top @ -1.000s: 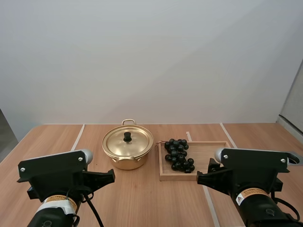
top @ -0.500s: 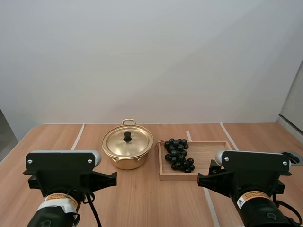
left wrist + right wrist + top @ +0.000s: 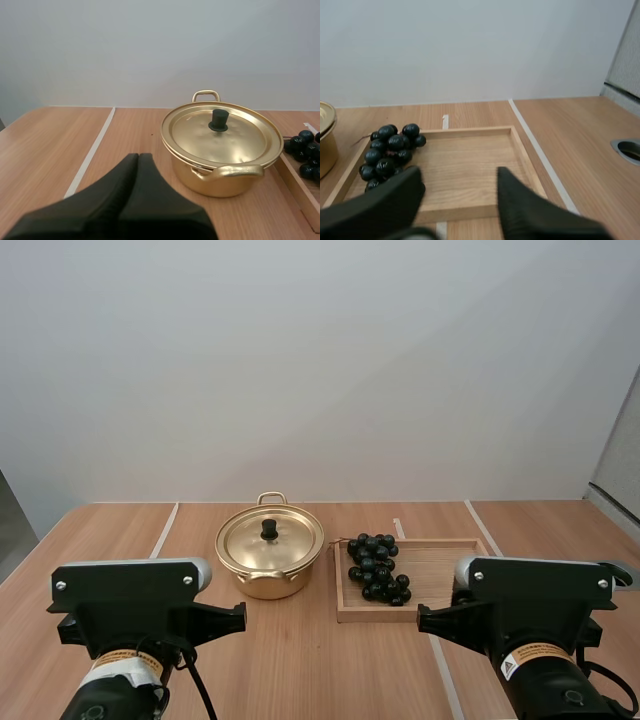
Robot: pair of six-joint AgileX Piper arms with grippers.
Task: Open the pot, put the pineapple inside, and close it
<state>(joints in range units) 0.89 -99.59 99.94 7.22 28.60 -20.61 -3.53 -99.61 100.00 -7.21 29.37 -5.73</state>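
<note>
Two arms face one wooden counter (image 3: 320, 670): the left arm (image 3: 125, 605) and the right arm (image 3: 535, 600) sit low at its near edge. A rectangular wooden tray (image 3: 440, 562) lies flat ahead of the right arm. A gold pot (image 3: 268, 585) stands just beside the tray's left side, ahead of the left arm, with its two loop handles on a near-to-far line. Its lid (image 3: 290, 545) rests level on the rim, so the pot is closed.

The fruit on hand is a bunch of dark grapes (image 3: 376, 566). It lies in the tray's left part, on the side next to the pot, with its long axis running roughly near to far.

The left tool (image 3: 138, 157) is pressed together into one dark wedge and holds nothing. The right tool (image 3: 458, 175) is spread over the tray's near rim, its two fingers well apart, and is also empty. A black knob (image 3: 269, 529) stands upright at the lid's centre.

Governing relation: the knob lies forward and somewhat to the right of the left tool, well apart from it, and the left arm is the nearer one. The opening step therefore appears not yet begun, and the left tool would need to spread before closing on the knob. The grapes lie forward and to the left of the right tool, nearer the right arm.
</note>
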